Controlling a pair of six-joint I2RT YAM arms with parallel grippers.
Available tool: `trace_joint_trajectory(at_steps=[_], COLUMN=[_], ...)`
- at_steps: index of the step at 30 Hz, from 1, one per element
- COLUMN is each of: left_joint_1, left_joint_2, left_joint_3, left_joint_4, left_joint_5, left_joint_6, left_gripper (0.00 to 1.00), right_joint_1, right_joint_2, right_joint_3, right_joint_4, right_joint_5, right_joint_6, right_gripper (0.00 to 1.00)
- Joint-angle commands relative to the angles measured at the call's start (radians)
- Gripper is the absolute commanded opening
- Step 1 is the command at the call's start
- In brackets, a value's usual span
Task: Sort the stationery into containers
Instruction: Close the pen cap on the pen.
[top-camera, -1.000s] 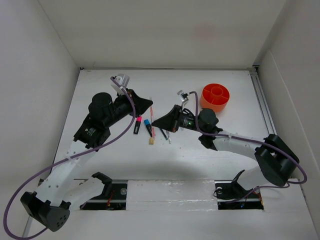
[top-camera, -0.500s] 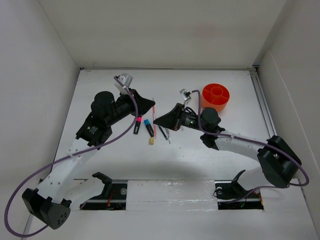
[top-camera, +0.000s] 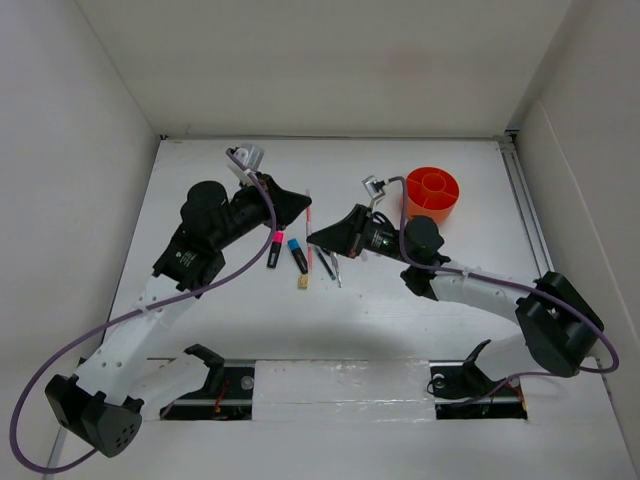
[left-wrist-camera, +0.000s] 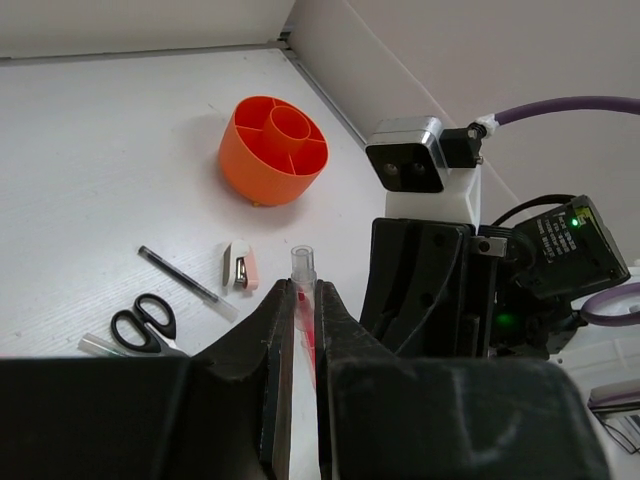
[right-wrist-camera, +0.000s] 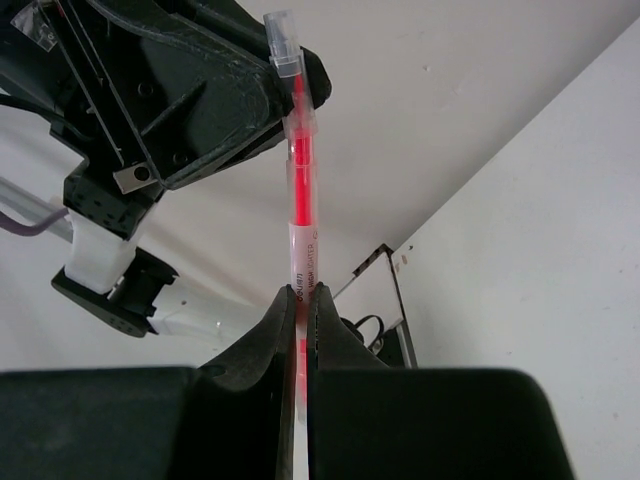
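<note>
The pink pen (right-wrist-camera: 299, 170) is translucent with a clear cap; the right gripper (right-wrist-camera: 301, 305) is clamped on its lower barrel and the left gripper (left-wrist-camera: 303, 297) is closed on it just below the cap; the orange organiser (top-camera: 431, 194) sits well apart on the white table (top-camera: 380, 320); plain white walls enclose it.

You have the organiser (top-camera: 432, 193) at the far right of the counter (top-camera: 380, 160), behind the right tool (top-camera: 313, 238); the left tool (top-camera: 302, 207) meets it at mid-counter, both clamped on one pen (right-wrist-camera: 301, 170). Just left of that pen lie one highlighter (top-camera: 274, 250) and a second highlighter (top-camera: 296, 254) side by side, an eraser (top-camera: 303, 283) before them; loose pens (top-camera: 326, 264) lie just right; your left wrist view shows scissors (left-wrist-camera: 145, 322) beside one.
</note>
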Motion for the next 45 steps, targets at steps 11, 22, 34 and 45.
trace_joint_trajectory(at_steps=[11, 22, 34, 45], left_joint_1=[0.006, 0.006, 0.006, 0.006], left_joint_2=[0.071, 0.094, 0.065, 0.105], left_joint_3=[0.075, 0.052, 0.041, 0.066], left_joint_4=[-0.152, -0.102, -0.092, -0.151], left_joint_5=[0.101, 0.171, 0.132, 0.155], left_joint_6=[0.096, 0.036, 0.036, 0.086], left_gripper=[0.00, 0.00, 0.00, 0.00], right_joint_1=[-0.015, -0.006, -0.026, -0.037], right_joint_2=[-0.094, -0.142, -0.027, -0.145], right_joint_3=[0.097, 0.077, 0.028, 0.071], right_joint_4=[-0.051, -0.213, 0.253, -0.013], right_joint_5=[0.034, 0.181, 0.063, 0.085], right_joint_6=[-0.097, -0.274, 0.029, -0.110], right_gripper=[0.00, 0.00, 0.00, 0.00])
